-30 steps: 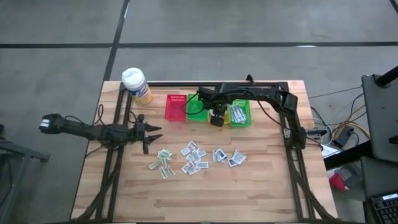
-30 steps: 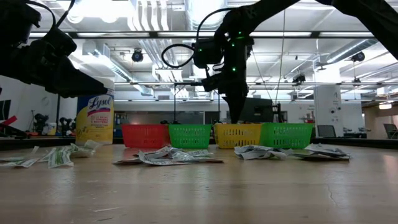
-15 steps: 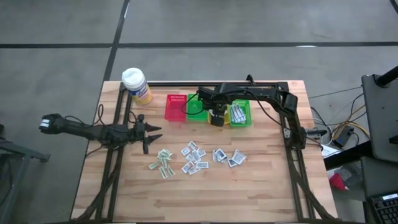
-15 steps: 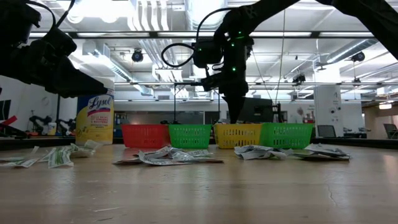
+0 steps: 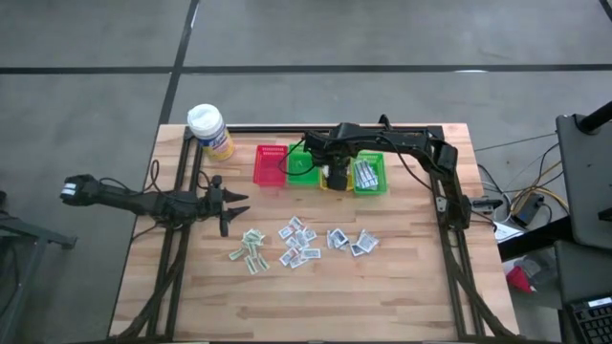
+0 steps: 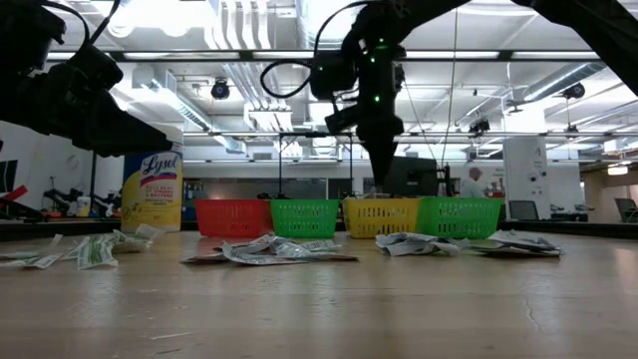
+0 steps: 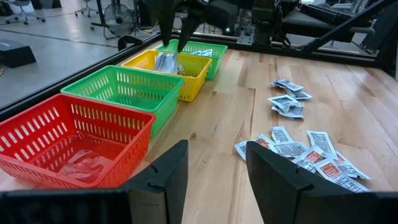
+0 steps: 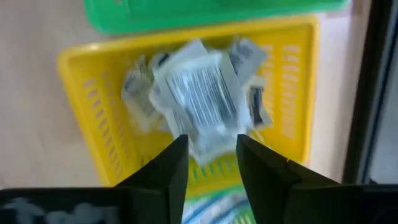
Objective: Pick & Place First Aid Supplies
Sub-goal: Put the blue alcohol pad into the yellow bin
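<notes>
The first aid supplies, small white packets (image 5: pixel 301 239), lie scattered on the wooden table's middle; a second group with green print (image 5: pixel 251 250) lies to their left. More packets (image 8: pixel 199 99) lie heaped in the yellow basket (image 8: pixel 81 99). My right gripper (image 8: pixel 211 146) hangs open above that basket, fingers pointing down, nothing between them; it also shows in the high view (image 5: pixel 333 175) and the low view (image 6: pixel 381 165). My left gripper (image 7: pixel 214 155) waits open at the table's left (image 5: pixel 229 205), holding nothing.
A row of baskets stands at the table's far side: red (image 5: pixel 270 164), green (image 5: pixel 301 164), yellow (image 6: pixel 381 216), and another green one (image 5: pixel 370 176) holding packets. A yellow bottle with a white cap (image 5: pixel 210 131) stands at the far left corner.
My right gripper has opened above the yellow basket, staying over the same spot. My left gripper has kept still.
</notes>
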